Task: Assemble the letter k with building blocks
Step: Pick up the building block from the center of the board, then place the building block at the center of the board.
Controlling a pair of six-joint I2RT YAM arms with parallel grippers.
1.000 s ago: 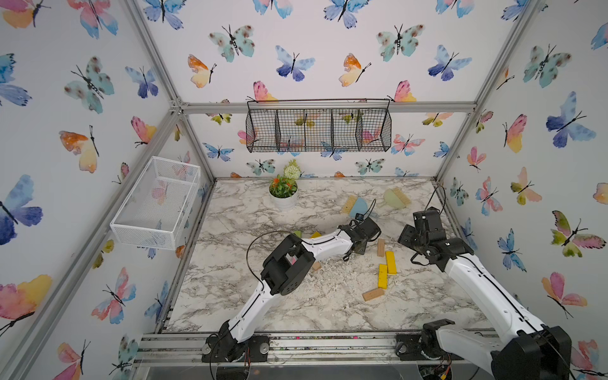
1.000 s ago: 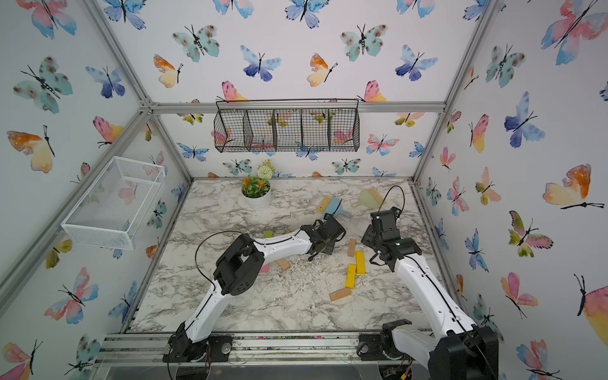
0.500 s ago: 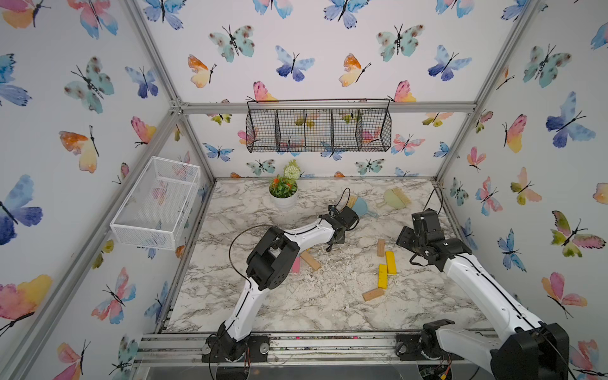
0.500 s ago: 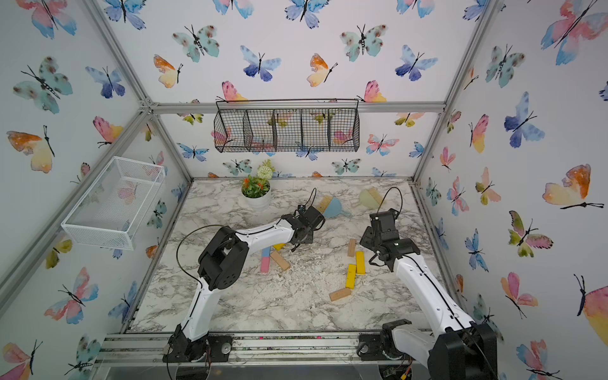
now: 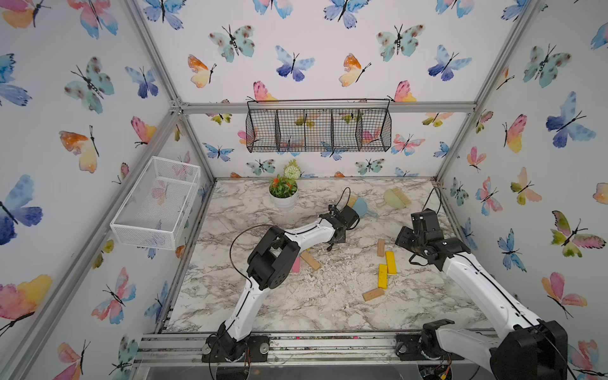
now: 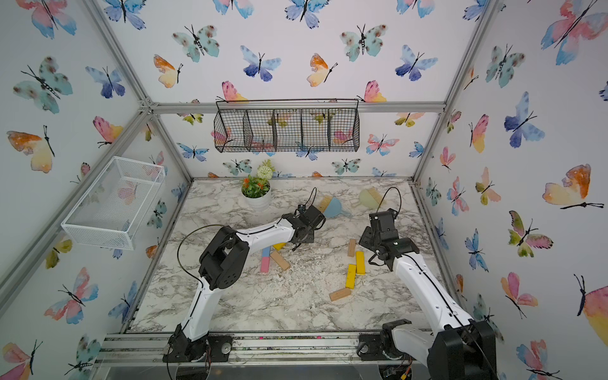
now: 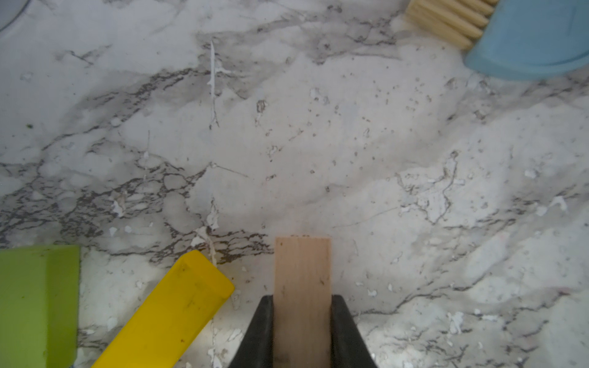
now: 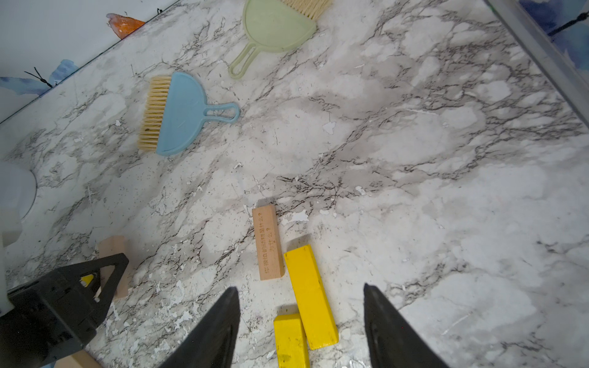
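My left gripper point(image 7: 302, 298) is shut on a tan wood block point(image 7: 302, 270) that sticks out past its fingertips, just above the marble table. A yellow block point(image 7: 172, 312) and a lime-green block point(image 7: 35, 302) lie beside it. In a top view the left gripper point(image 5: 334, 241) hangs at mid-table. My right gripper point(image 8: 301, 286) stands open over two yellow blocks point(image 8: 310, 293) point(image 8: 290, 341), with a tan block point(image 8: 267, 242) just beyond. Another tan block point(image 5: 373, 294) lies nearer the front. A pink block point(image 6: 265, 265), a light-blue block point(image 6: 266, 251) and a tan block point(image 6: 280, 260) lie under the left arm.
A blue hand brush point(image 5: 360, 207) and a green one point(image 5: 394, 198) lie at the back right. A potted plant point(image 5: 283, 194) stands at the back. A black wire basket point(image 5: 317, 130) hangs on the back wall and a white mesh basket point(image 5: 158, 204) on the left wall.
The left arm has swung left and back, away from the yellow blocks, its gripper staying shut. The right arm has hardly moved.
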